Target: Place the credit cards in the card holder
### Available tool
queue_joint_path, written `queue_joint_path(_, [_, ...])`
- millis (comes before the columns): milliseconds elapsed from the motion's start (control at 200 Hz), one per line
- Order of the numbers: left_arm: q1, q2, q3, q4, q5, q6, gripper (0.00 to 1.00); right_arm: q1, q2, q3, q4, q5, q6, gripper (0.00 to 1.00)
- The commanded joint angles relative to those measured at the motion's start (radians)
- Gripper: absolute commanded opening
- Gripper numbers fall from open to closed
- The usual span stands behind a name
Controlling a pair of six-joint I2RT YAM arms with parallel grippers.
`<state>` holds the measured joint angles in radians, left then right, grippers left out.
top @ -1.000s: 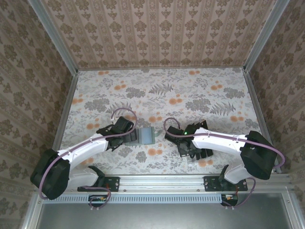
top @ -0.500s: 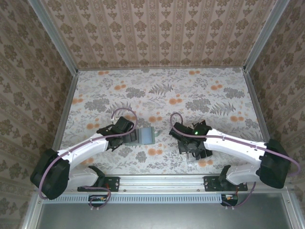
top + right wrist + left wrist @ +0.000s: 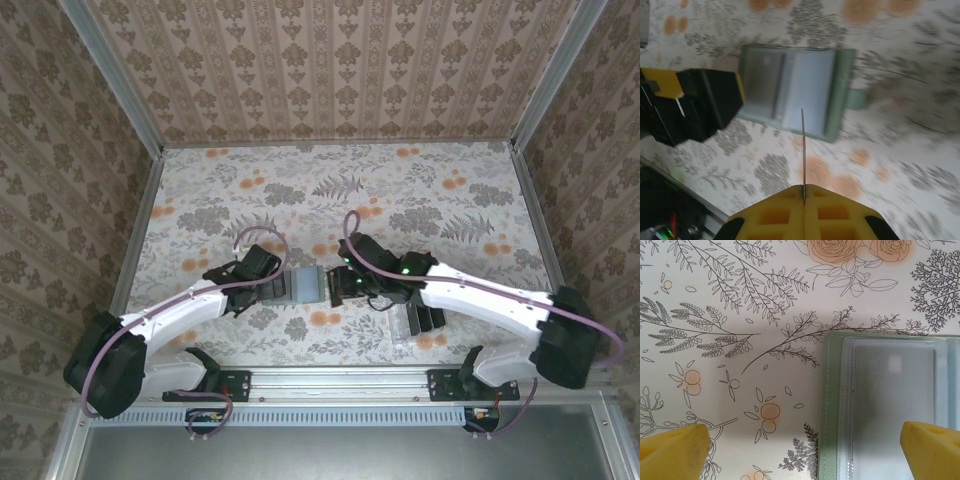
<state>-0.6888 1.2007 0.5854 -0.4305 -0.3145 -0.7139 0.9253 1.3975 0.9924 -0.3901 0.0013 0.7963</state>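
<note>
From above, the card holder lies open on the floral counter, just in front of the two arm bases. The left hand sits at its left edge and the right hand at its right edge, so the wallet lies between them. Beside the right arm, nearer the front edge, a clear rack holds dark credit cards.

In the left wrist view, the two yellow fingertips are spread wide apart and hold nothing. One is over bare counter. The other is over the holder's grey-blue inside, where a clear pocket shows inside a sage-green stitched border.

In the right wrist view, the yellow fingers are pressed together on one credit card. It is seen edge-on as a thin dark line, pointing at the open holder's near edge. The left hand's black and yellow finger is at the holder's left side.
</note>
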Motion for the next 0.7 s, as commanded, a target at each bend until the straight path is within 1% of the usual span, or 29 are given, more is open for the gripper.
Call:
queue_joint_path(0, [-0.005,0.007,0.010,-0.013,-0.014,0.026,1.00,-0.003,0.119,0.025,0.258,-0.091,0.017,0.00])
queue_joint_path(105, [-0.005,0.013,0.001,-0.006,-0.011,0.023,1.00,-0.002,0.228,0.069,0.340,-0.126,0.021,0.00])
queue_joint_path(310, [-0.003,0.020,-0.009,-0.003,-0.006,0.010,1.00,-0.002,0.357,0.124,0.372,-0.140,0.020,0.00])
queue_joint_path(515, [0.000,0.019,-0.010,-0.002,-0.009,0.016,1.00,-0.011,0.401,0.112,0.379,-0.121,0.020,0.00])
queue_joint_path(695, [0.000,0.020,-0.009,-0.004,-0.008,0.016,1.00,-0.044,0.424,0.072,0.407,-0.127,0.027,0.00])
